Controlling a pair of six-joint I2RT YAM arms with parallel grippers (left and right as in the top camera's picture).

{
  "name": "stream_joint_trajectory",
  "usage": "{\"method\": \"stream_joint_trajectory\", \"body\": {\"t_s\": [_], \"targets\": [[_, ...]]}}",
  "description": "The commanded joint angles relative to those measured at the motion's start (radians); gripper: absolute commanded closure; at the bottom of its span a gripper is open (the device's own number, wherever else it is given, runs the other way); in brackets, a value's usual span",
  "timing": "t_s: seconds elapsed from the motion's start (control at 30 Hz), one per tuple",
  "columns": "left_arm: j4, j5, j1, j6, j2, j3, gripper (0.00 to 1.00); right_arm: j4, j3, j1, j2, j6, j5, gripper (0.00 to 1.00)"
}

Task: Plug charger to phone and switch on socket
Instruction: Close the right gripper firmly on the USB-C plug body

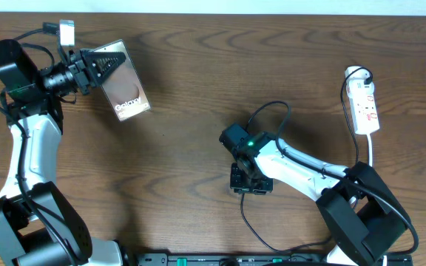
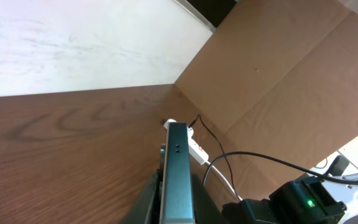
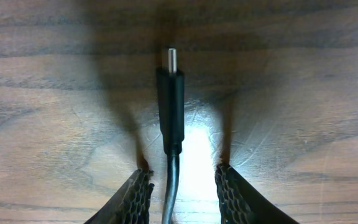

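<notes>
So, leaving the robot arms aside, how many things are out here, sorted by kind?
phone: 1
charger cable: 1
power strip: 1
Total: 3

Lab test bench: wood-grain table (image 1: 191,74), cardboard screen (image 2: 291,74), white panel (image 2: 73,43) behind.

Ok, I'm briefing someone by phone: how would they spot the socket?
Start at the right side of the wooden table, past the right arm. The socket lies there: a narrow white strip with red switch marks, unlike the thin black charger.
</notes>
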State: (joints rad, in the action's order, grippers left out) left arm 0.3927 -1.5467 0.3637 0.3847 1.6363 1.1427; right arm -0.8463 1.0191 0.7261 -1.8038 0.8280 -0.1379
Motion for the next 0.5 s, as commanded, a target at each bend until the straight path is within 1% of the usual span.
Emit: {"method": "stream_joint_trajectory", "body": {"t_s": [0.0, 0.13, 0.47], "targets": [[0.005, -0.024, 0.0, -0.006, 0.004, 0.003, 0.92, 0.011, -0.024, 0.006, -0.016, 0.006, 0.018, 0.66], [0.005, -0.024, 0.0, -0.006, 0.004, 0.003, 0.93, 0.034, -0.024, -0.002, -0.016, 0.031, 0.032, 0.66], [0.005, -0.024, 0.0, -0.006, 0.004, 0.003, 0.92, 0.073, -0.024, -0.076, -0.016, 0.031, 0.031, 0.68]]}}
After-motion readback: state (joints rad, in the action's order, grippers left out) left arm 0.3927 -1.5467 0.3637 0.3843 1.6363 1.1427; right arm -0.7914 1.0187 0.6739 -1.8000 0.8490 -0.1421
